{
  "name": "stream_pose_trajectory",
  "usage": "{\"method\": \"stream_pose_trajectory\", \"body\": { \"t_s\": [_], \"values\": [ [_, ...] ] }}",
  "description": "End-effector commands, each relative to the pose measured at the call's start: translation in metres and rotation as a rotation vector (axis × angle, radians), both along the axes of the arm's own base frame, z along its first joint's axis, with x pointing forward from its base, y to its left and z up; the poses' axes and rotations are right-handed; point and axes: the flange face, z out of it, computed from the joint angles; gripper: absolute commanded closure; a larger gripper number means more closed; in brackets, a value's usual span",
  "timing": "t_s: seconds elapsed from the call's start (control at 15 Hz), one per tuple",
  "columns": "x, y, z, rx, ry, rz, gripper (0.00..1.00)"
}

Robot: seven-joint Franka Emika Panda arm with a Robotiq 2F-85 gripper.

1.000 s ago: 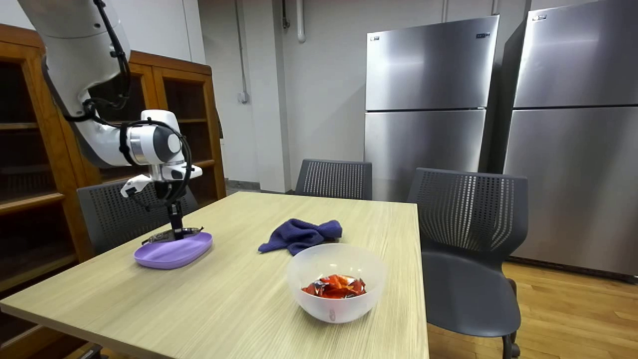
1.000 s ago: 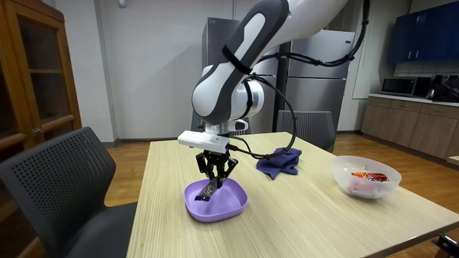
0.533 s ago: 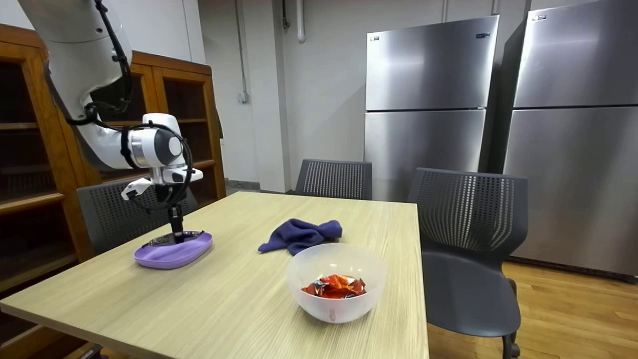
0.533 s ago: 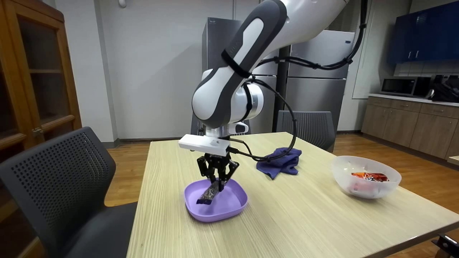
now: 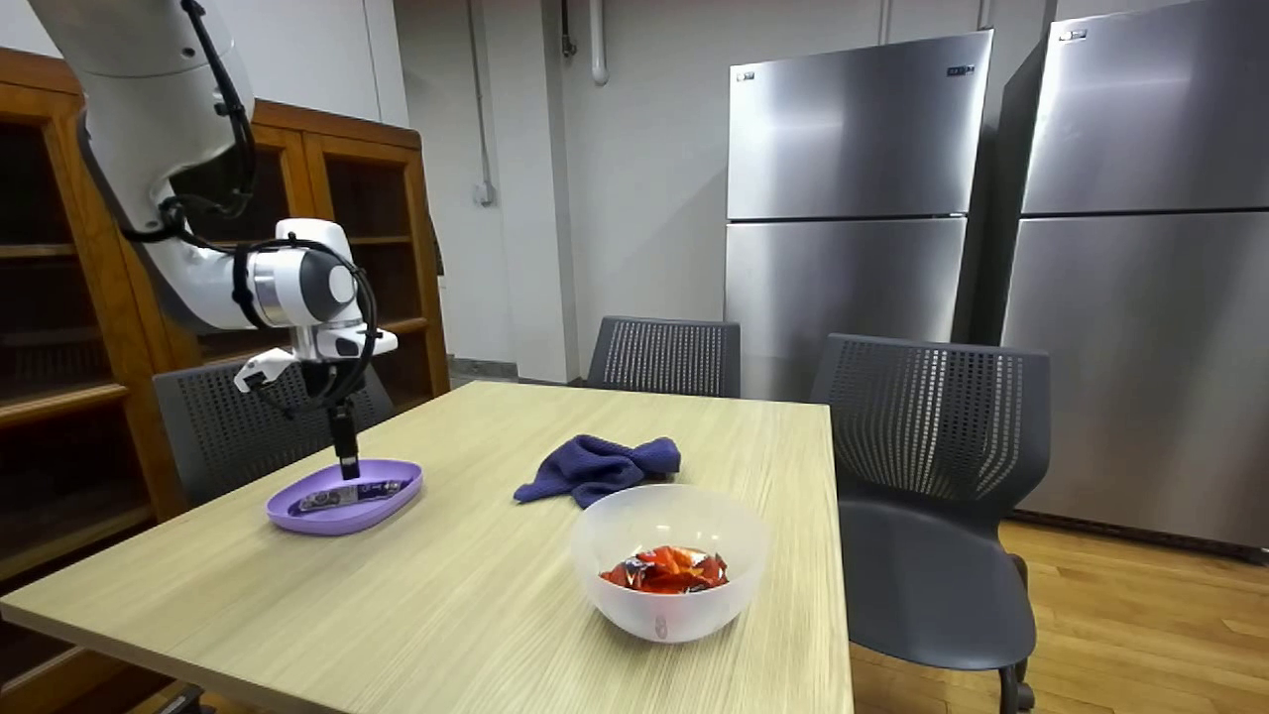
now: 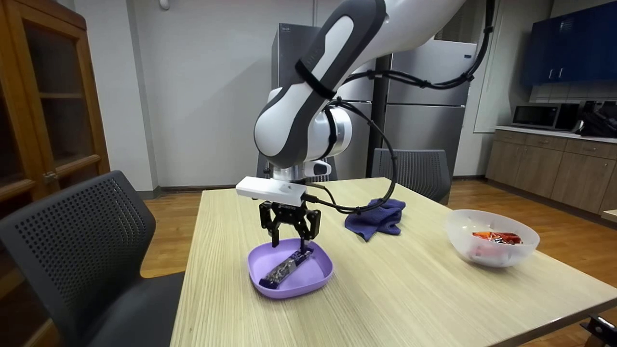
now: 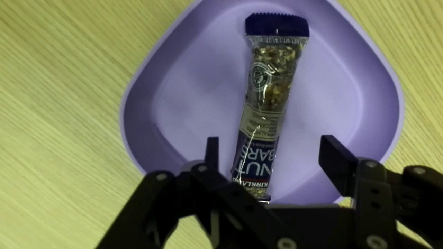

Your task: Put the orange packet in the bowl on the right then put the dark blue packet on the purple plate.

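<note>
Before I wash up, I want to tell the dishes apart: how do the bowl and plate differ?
The bowl is translucent white; the plate is opaque purple. The bowl is deep, the plate shallow. The bowl holds the orange packet, the plate the blue packet. Both stand on the table.

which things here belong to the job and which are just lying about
For the job:
orange packet, in the bowl
dark blue packet, on the purple plate
hand, open above the plate

Not part of it:
blue cloth
chairs
fridges

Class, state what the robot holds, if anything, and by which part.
Nothing is held: the fingers stand apart; the dark blue packet lies on the purple plate.
</note>
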Motion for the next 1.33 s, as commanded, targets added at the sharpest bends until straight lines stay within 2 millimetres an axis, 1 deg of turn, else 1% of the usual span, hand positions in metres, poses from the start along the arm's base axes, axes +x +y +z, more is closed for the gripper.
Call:
{"method": "stream_pose_trajectory", "body": {
  "t_s": [0.0, 0.2, 0.33, 0.6, 1.0, 1.2, 1.27],
  "values": [
    [-0.013, 0.001, 0.029, -0.026, 0.008, -0.013, 0.0],
    [-0.022, -0.004, 0.044, -0.029, 0.006, -0.004, 0.0],
    [-0.03, -0.011, 0.053, -0.042, -0.001, 0.009, 0.0],
    [-0.045, -0.032, 0.069, -0.099, -0.023, 0.043, 0.0],
    [-0.067, -0.071, 0.086, -0.131, -0.019, 0.1, 0.0],
    [-0.073, -0.096, 0.094, -0.102, 0.003, 0.125, 0.0],
    [-0.075, -0.105, 0.097, -0.082, 0.004, 0.167, 0.0]
  ]
}}
